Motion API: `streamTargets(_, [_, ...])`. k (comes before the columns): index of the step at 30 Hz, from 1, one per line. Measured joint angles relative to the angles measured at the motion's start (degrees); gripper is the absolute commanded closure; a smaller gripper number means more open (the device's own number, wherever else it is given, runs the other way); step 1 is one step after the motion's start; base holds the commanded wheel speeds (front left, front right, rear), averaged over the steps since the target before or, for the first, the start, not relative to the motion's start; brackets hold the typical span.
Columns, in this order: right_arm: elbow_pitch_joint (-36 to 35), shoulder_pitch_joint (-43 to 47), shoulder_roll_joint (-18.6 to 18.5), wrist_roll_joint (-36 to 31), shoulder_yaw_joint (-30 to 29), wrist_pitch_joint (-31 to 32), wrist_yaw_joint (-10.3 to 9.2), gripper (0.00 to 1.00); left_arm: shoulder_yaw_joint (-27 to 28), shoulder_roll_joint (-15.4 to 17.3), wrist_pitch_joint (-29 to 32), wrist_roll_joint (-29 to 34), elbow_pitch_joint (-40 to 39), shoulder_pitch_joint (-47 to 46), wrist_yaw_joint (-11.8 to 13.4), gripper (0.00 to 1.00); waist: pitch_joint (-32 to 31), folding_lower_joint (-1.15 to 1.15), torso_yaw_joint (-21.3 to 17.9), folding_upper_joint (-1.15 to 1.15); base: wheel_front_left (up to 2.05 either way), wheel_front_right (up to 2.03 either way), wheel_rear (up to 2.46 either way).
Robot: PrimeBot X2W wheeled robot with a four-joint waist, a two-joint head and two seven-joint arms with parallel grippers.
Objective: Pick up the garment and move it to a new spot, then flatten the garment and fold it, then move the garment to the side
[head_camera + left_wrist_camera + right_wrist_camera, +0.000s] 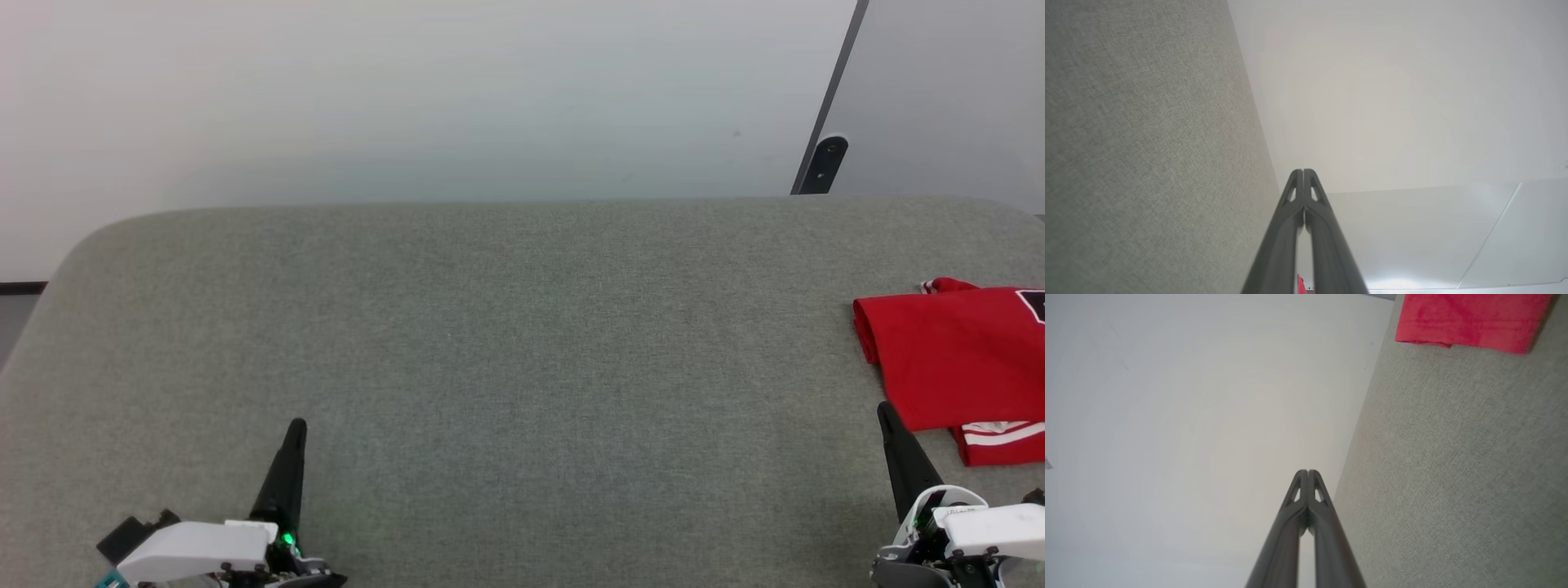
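garment [955, 359]: red, folded, lies flat at far right side of grey fabric table [522, 327], white-striped trim facing table's near edge. right gripper [885, 410]: over table's near right corner, fingers pressed together, pinching nothing. left gripper [297, 425]: over table's near left part, fingers likewise pressed together, empty.

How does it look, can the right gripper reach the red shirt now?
Probably yes: the right gripper sits shut right beside the red shirt, only bare tabletop between them, nothing in the way.
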Motion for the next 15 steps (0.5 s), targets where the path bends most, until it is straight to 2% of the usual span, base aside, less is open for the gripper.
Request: streamTargets(15, [1.4, -0.8, 0.1, 5.4, -0.1, -0.2, 0.0, 1.0, 0.3, -0.1, 1.7, -5.8, 0.7, -1.5, -0.2, 1.0, 0.3, 0.0, 0.3, 0.0, 0.0, 0.0, 0.0])
